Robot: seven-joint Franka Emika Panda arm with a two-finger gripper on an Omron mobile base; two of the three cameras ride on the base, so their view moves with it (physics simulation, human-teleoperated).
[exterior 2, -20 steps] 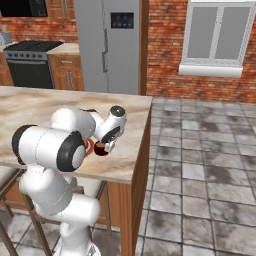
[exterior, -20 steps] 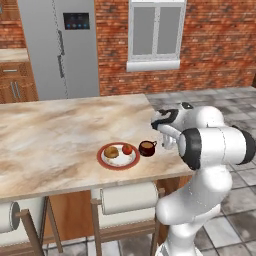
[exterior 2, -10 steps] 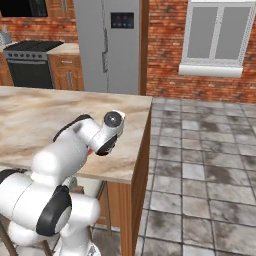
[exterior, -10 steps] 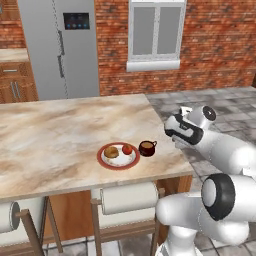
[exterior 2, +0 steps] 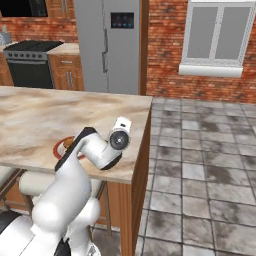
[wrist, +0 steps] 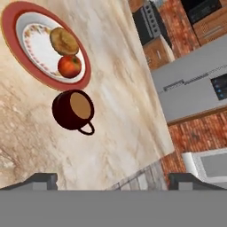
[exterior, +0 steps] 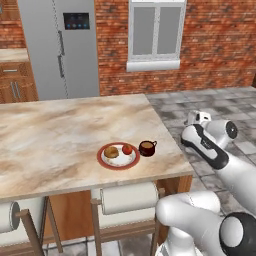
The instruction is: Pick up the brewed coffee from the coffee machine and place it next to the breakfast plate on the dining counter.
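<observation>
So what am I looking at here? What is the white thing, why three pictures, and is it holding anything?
The white thing is a robot arm on a base that drives. Two cameras ride on the base, behind the arm to its left and right. The third sits on the hand and looks along it; the two dark tips at the bottom are its fingers, spread apart and holding nothing. On the marble dining counter lies a red-rimmed plate with a bun and a small red fruit. Just beside it, upright, stands a dark mug of coffee. The hand hangs off the counter's end, apart from the mug.
</observation>
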